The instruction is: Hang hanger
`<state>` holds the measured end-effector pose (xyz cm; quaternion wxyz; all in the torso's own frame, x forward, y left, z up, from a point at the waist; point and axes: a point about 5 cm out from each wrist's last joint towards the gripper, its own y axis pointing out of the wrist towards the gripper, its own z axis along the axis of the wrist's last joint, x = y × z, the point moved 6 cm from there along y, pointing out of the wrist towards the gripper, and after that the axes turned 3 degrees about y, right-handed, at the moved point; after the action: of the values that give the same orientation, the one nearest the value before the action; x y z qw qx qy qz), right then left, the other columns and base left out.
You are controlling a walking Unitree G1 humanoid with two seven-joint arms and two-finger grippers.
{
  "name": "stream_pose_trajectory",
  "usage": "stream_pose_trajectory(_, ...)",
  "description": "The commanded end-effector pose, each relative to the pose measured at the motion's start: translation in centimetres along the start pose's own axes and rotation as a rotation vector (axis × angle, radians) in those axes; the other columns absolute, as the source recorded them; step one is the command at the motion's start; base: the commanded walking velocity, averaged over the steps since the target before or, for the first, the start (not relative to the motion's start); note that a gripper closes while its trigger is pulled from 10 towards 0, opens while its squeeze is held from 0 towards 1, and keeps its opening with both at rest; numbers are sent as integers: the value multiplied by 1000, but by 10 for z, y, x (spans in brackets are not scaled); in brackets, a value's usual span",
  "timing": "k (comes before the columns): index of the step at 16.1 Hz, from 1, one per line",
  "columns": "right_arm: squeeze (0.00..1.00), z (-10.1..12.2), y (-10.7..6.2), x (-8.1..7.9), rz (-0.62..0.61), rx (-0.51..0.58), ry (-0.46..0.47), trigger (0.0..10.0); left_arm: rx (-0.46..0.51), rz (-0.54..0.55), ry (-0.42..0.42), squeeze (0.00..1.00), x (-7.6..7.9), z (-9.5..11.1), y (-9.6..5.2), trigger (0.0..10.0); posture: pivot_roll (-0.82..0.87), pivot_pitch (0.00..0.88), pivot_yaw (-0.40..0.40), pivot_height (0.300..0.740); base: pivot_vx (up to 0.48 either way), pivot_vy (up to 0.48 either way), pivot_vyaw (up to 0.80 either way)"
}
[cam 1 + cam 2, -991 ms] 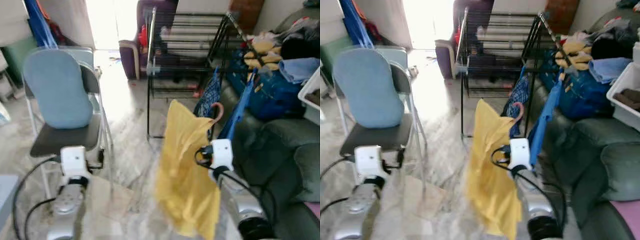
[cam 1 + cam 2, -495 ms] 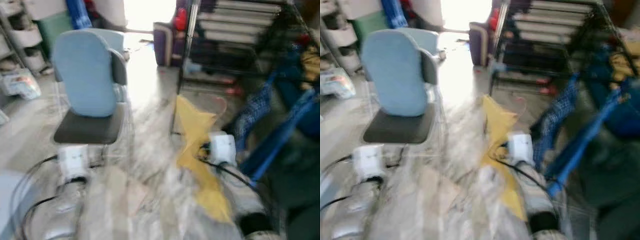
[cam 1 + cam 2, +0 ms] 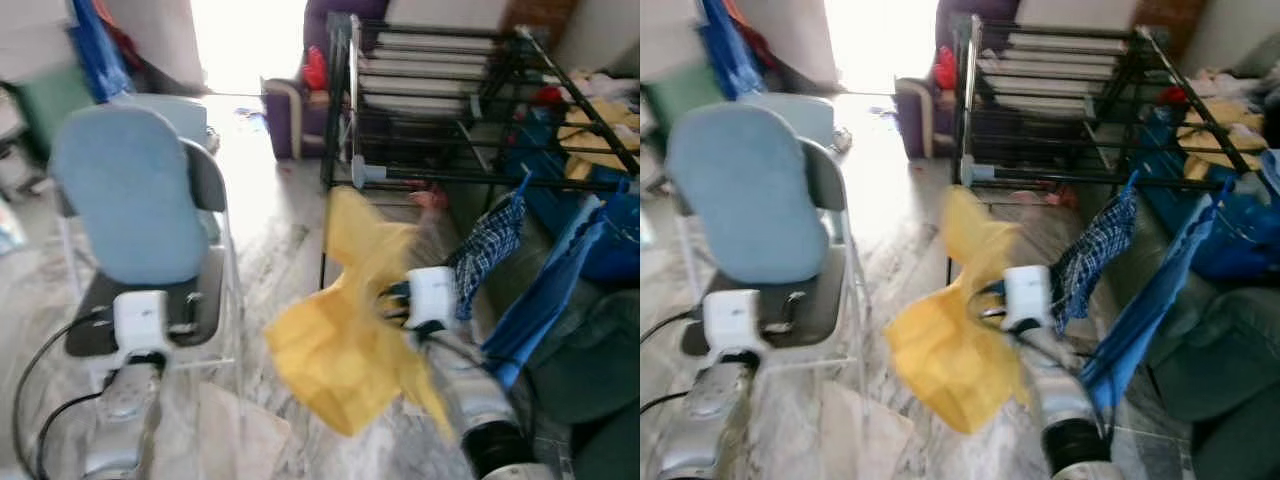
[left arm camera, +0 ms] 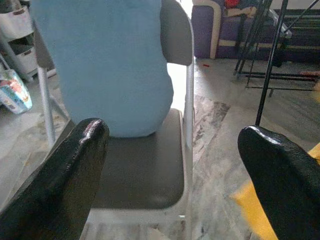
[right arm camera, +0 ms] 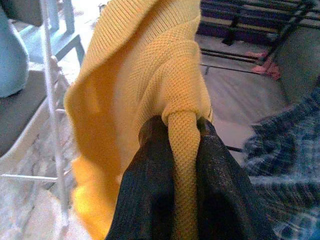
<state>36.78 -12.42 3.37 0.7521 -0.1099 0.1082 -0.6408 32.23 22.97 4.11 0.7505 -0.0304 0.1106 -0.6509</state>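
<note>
- The yellow knit garment (image 3: 340,345), which hung long and straight from the right hand (image 5: 172,150) a second ago, now billows sideways toward the folding chair (image 3: 135,215), its lower part swung up off the floor.
- The head camera has swung back from the blurred half-second-old frame; the black drying rack (image 3: 440,110) again stands ahead.
- The rack and the plaid cloth (image 3: 485,245) on it now sit nearer the right arm than a second ago.
</note>
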Motion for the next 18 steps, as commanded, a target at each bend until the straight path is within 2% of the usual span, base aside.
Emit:
stream_pose_trajectory(1,0,17,2,20,-63,41,-25,10000,17,-52,-1,0,18,7,4,10000,-70,0,-6,740,480,0,0)
stream_pose_trajectory(4,0,15,3,26,-109,19,-55,10000,18,-74,17,0,23,8,5,10000,-70,0,-4,740,480,0,0)
stream_pose_trajectory(10,0,23,6,23,-94,47,-80,10000,12,-71,4,0,24,6,6,10000,-69,0,-5,740,467,0,0)
stream_pose_trajectory(18,0,16,10,14,-73,-1,-141,10000,2,-96,-12,0,29,4,7,10000,-74,0,-3,740,0,0,0)
